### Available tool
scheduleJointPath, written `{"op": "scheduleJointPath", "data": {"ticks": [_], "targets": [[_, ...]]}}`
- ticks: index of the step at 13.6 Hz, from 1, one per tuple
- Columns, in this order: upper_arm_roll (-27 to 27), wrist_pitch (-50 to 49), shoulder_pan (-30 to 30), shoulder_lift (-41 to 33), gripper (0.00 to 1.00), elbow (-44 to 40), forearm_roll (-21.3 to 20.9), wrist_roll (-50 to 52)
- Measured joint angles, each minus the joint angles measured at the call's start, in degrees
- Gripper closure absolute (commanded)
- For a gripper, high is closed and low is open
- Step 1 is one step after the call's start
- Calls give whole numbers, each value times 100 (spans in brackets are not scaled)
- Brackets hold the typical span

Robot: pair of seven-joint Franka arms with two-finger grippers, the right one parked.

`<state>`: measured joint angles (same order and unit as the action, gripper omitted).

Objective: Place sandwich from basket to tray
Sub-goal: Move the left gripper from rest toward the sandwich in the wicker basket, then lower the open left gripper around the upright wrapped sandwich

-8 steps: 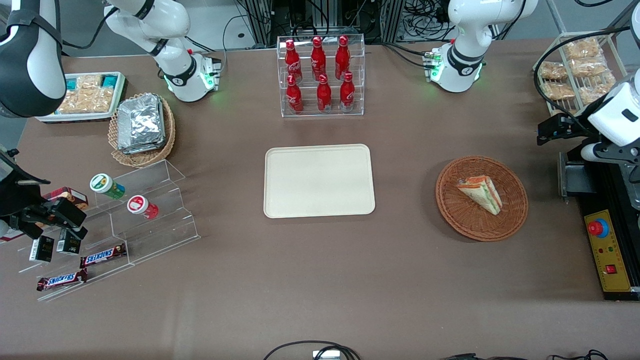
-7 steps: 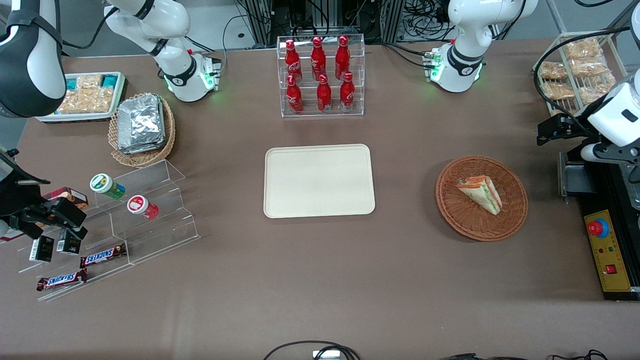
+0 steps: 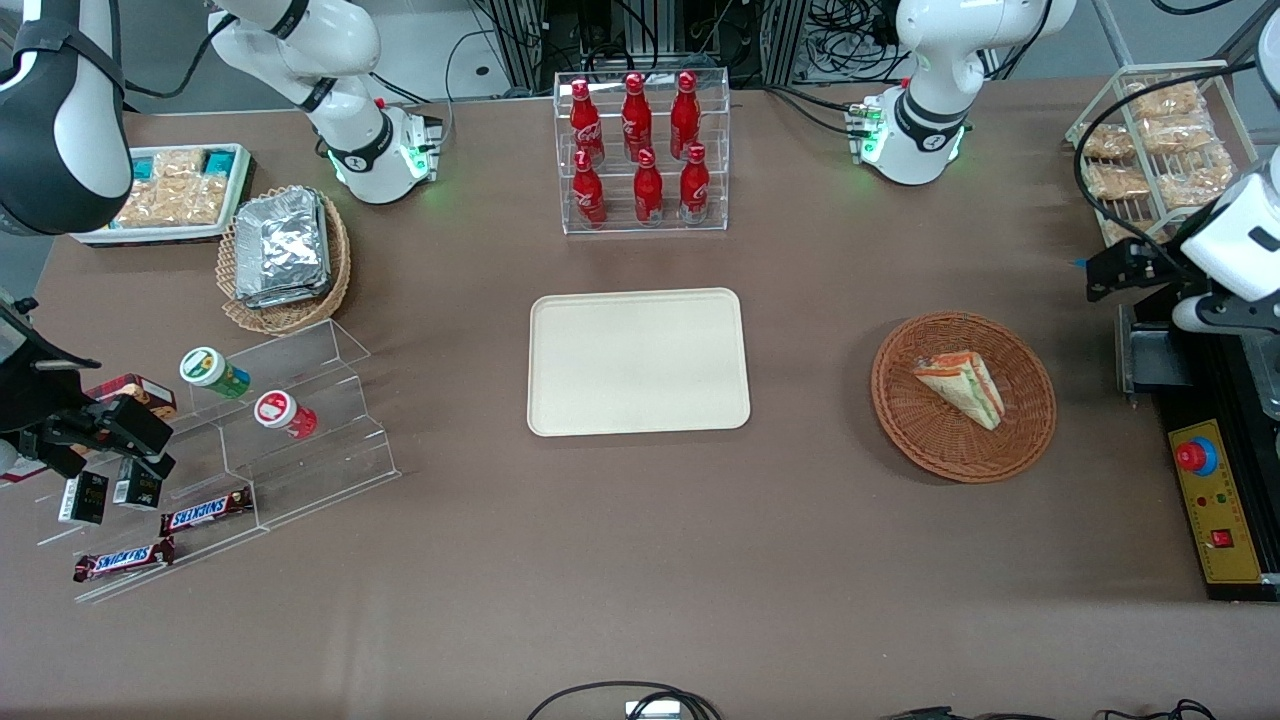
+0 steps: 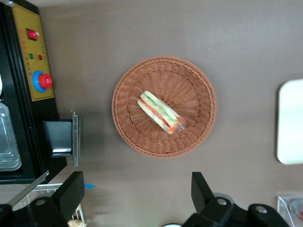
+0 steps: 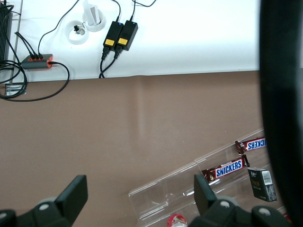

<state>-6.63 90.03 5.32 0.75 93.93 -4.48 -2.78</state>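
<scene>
The sandwich [image 3: 960, 386] [image 4: 160, 112], a wrapped wedge with orange and green filling, lies in the round reddish-brown wicker basket [image 3: 912, 436] [image 4: 134, 79]. The cream tray [image 3: 638, 360] [image 4: 290, 122] sits bare at mid-table, toward the parked arm from the basket. My left gripper [image 3: 1113, 268] [image 4: 137, 189] hangs open above the table, beside the basket toward the working arm's end and a little farther from the front camera. Nothing is between its fingers [image 4: 73, 187], and it stands apart from basket and sandwich.
A black control box with a red button [image 3: 1197, 457] [image 4: 41, 81] lies close beside the basket. A wire rack of snack packs [image 3: 1150, 130] stands near the gripper. A clear rack of red bottles [image 3: 642, 150] stands farther back than the tray.
My left gripper has shifted slightly toward the working arm's end of the table. Sandwich, basket and tray have not moved.
</scene>
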Motion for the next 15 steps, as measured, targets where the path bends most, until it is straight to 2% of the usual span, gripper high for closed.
{"op": "scheduleJointPath", "data": {"ticks": [7, 11, 15], "targets": [[-46, 1920, -44, 57, 0, 1906, -15, 1237], [-46, 3446, -45, 87, 0, 3074, -15, 2298], [-52, 3944, -131, 350, 0, 3449, -15, 3180]]}}
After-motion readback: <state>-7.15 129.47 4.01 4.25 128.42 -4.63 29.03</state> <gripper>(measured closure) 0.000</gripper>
